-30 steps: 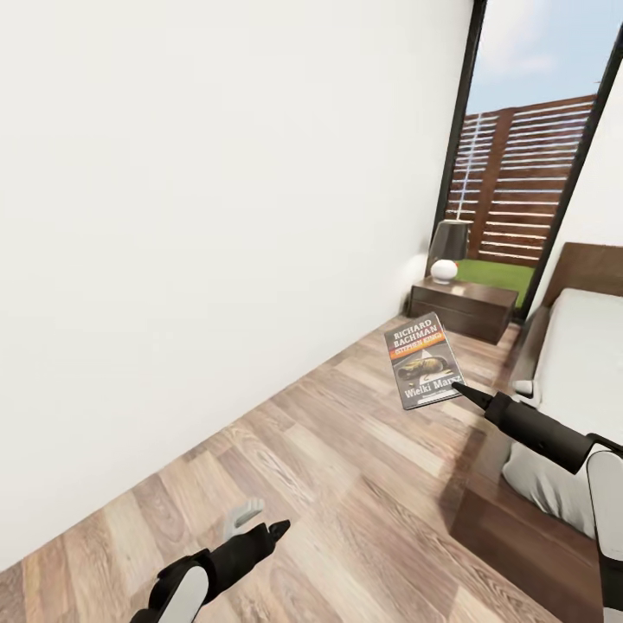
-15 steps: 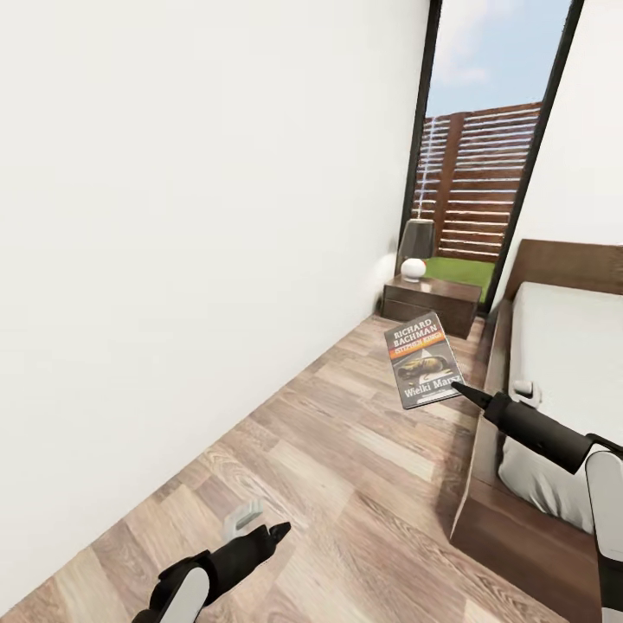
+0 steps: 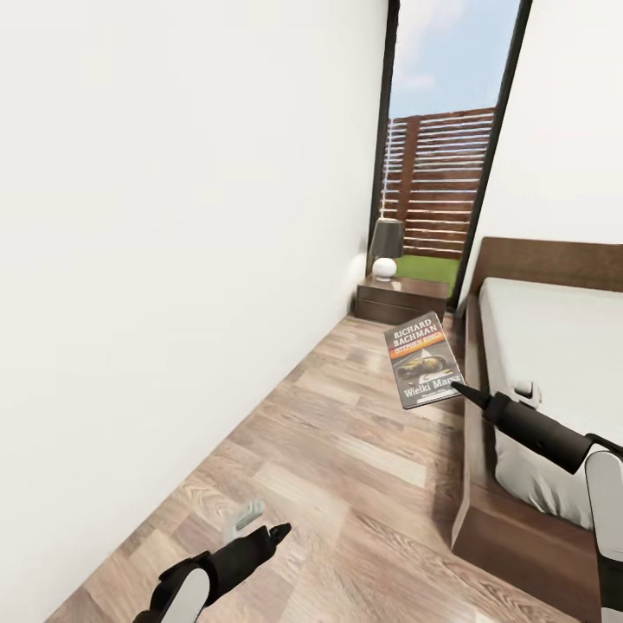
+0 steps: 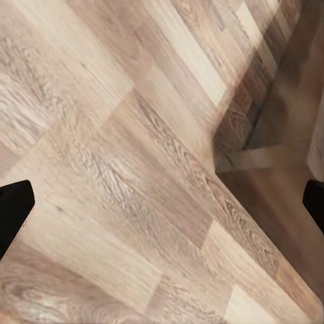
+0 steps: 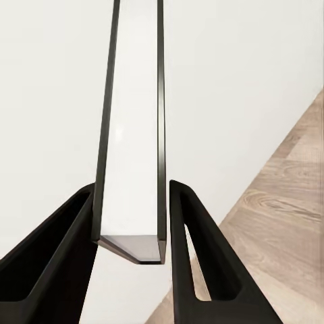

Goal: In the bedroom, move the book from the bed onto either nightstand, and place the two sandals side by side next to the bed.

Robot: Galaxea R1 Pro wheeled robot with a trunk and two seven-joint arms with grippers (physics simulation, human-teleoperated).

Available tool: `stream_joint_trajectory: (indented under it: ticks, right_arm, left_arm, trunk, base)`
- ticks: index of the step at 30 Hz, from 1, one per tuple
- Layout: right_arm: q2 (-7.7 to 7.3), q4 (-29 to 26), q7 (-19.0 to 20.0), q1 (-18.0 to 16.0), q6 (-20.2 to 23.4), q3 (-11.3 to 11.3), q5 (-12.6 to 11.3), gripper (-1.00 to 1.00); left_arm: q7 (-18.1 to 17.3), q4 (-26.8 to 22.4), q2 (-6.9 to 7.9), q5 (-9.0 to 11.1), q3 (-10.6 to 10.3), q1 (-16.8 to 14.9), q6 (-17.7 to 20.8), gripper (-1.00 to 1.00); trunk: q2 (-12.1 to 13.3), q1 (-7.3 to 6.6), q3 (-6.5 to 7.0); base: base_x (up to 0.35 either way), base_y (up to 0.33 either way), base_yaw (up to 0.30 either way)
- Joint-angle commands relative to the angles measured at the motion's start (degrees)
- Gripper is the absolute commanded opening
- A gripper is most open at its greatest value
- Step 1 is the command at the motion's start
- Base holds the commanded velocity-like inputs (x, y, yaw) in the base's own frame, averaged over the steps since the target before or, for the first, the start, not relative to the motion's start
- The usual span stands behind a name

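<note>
My right gripper point(image 3: 457, 391) is shut on the lower corner of the book point(image 3: 423, 359), a thin dark paperback with white lettering and an orange band, held in the air over the wood floor. In the right wrist view the book point(image 5: 131, 135) stands edge-on between the two dark fingers point(image 5: 74, 250). The bed point(image 3: 554, 346), with its off-white mattress and dark frame, lies to the right of it. The nightstand point(image 3: 402, 299) stands far ahead beside the bed's head. My left gripper point(image 3: 262, 522) hangs low over the floor, open and empty. The sandals are out of view.
A white wall point(image 3: 173, 260) runs along the left. A strip of wood-plank floor point(image 3: 346, 450) leads between wall and bed toward the nightstand. A lamp point(image 3: 387, 247) with a white round base stands on it, before a tall window point(image 3: 441, 156).
The whole picture has shifted left, so the camera has turned: nightstand and window sit further left and more of the bed shows. Arms and book keep their places in the view.
</note>
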Motion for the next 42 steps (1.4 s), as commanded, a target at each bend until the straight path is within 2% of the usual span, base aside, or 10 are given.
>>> stream_joint_trajectory:
  ticks: [1,14,29,42]
  right_arm:
    - [0.01,0.0,0.4,-0.1,0.4,-0.1,-0.2,-1.0]
    - [-0.03,0.0,0.3,-0.1,0.4,-0.2,-0.2,-1.0]
    - [-0.13,0.0,0.3,-0.1,0.8,-0.3,-0.2,-1.0]
    - [-0.25,0.0,0.3,-0.1,0.8,-0.3,-0.2,-1.0]
  left_arm:
    - [0.5,-0.1,0.01,0.6,0.0,0.0,0.2,1.0]
    - [0.5,-0.1,0.01,0.6,0.0,0.0,0.2,1.0]
    - [0.5,0.1,0.01,0.6,0.0,0.0,0.2,1.0]
    - [0.5,0.4,0.01,0.4,-0.1,0.0,0.2,1.0]
  trunk:
    - [0.0,0.01,-0.06]
    - [0.0,0.01,-0.06]
    - [0.0,0.01,-0.3]
    - [0.0,0.01,-0.31]
  base:
    - [0.251,0.242,-0.267]
    - [0.251,0.242,-0.201]
    - [0.256,0.222,-0.019]
    - [0.311,0.044,-0.031]
